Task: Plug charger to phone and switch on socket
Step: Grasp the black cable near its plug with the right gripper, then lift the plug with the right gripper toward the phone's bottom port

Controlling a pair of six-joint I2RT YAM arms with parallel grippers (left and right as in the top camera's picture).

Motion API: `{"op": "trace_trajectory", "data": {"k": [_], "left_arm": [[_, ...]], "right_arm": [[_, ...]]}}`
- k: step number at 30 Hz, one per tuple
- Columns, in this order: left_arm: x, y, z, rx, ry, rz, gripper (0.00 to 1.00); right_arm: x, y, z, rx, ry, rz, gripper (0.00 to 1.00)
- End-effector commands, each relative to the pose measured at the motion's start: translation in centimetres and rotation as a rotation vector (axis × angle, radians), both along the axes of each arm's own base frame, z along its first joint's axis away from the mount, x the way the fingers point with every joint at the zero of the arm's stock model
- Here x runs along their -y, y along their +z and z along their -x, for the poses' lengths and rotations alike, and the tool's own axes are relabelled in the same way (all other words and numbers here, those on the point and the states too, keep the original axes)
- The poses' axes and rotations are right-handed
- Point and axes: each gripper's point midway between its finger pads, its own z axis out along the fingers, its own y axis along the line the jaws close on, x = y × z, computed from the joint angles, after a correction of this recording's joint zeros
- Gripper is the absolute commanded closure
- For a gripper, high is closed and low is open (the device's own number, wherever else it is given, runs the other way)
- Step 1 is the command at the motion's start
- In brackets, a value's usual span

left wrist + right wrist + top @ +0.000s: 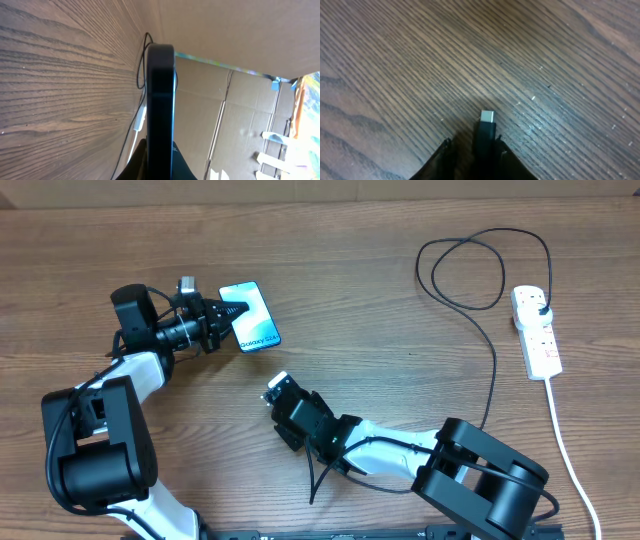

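Note:
My left gripper (226,314) is shut on the phone (251,318) at the table's far left, its "Galaxy S24+" screen facing up. In the left wrist view the phone (160,90) shows edge-on, a dark slab between the jaws (159,146). My right gripper (279,389) is below the phone, closing on the charger's small plug tip (487,118), which points out from the fingers (473,141) just above the wood. The charger's black cable (493,360) loops at the far right to a black plug in the white socket (537,340).
The socket's thick white cord (566,445) runs down to the front right edge. Cardboard walls (235,100) stand behind the table. Part of the black cable (318,478) trails beside my right arm.

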Motion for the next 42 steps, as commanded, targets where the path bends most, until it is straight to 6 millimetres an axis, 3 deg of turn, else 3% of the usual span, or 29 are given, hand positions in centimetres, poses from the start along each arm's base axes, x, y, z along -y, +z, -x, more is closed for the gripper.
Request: {"op": "trace_trajectory", "data": {"k": [1, 7, 15, 20, 27, 33, 36, 37, 42], "left_arm": [[0.3, 1.1, 0.1, 0.017, -0.041, 0.029, 0.96], [0.3, 1.1, 0.1, 0.017, -0.045, 0.032, 0.96], [0.4, 1.2, 0.2, 0.017, -0.048, 0.035, 0.96], [0.5, 1.2, 0.3, 0.009, -0.055, 0.045, 0.96], [0.6, 1.4, 0.5, 0.01, -0.068, 0.052, 0.96], [2.2, 1.5, 1.1, -0.002, -0.118, 0.067, 0.96], [3.6, 1.5, 1.5, -0.003, -0.152, 0.067, 0.96], [4.7, 1.5, 1.8, -0.001, -0.179, 0.066, 0.96], [7.0, 1.5, 2.5, -0.011, -0.232, 0.067, 0.96]], "right_arm": [[0.5, -1.2, -0.1, 0.003, -0.008, 0.046, 0.84], [0.8, -1.3, 0.1, -0.013, -0.008, 0.072, 0.96], [1.1, 0.5, 0.3, -0.111, -0.111, 0.1, 0.96], [1.5, 3.6, 0.8, -0.202, -0.215, 0.017, 0.96], [2.1, 10.1, 2.1, -0.336, -0.176, -0.168, 0.96], [5.0, 13.9, 1.8, -0.305, -0.207, -0.206, 0.96], [6.7, 14.8, 1.4, -0.295, -0.243, -0.222, 0.96], [8.3, 15.2, 1.1, -0.297, -0.279, -0.225, 0.96], [12.6, 15.9, 0.6, -0.309, -0.376, -0.239, 0.96]]}}
